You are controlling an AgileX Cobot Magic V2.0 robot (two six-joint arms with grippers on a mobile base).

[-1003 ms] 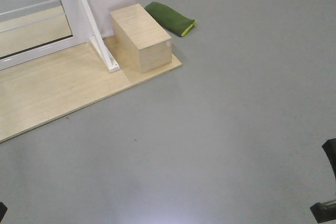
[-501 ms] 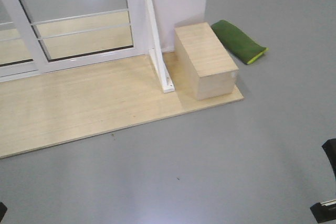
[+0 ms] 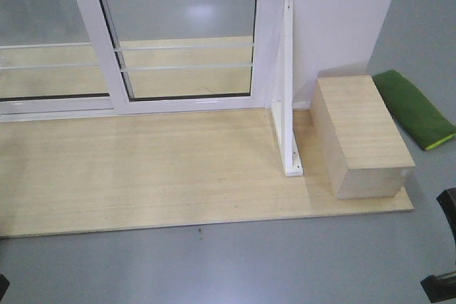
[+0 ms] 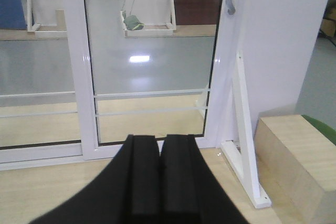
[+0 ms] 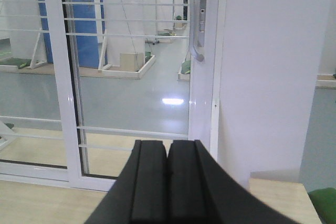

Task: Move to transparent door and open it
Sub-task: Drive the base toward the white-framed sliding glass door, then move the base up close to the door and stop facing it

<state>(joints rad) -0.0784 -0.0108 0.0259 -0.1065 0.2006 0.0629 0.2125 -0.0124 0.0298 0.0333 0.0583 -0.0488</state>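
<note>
Door frame shifted from upper left to top centre of front view; base now faces it. Left gripper (image 4: 159,148) and right gripper (image 5: 167,153): fingers pressed together, empty, likely tucked for driving. Transparent door (image 5: 131,72) ahead, handle (image 5: 196,22) on right stile by white wall. Wooden box (image 3: 363,133) at right. No readable writing.
</note>
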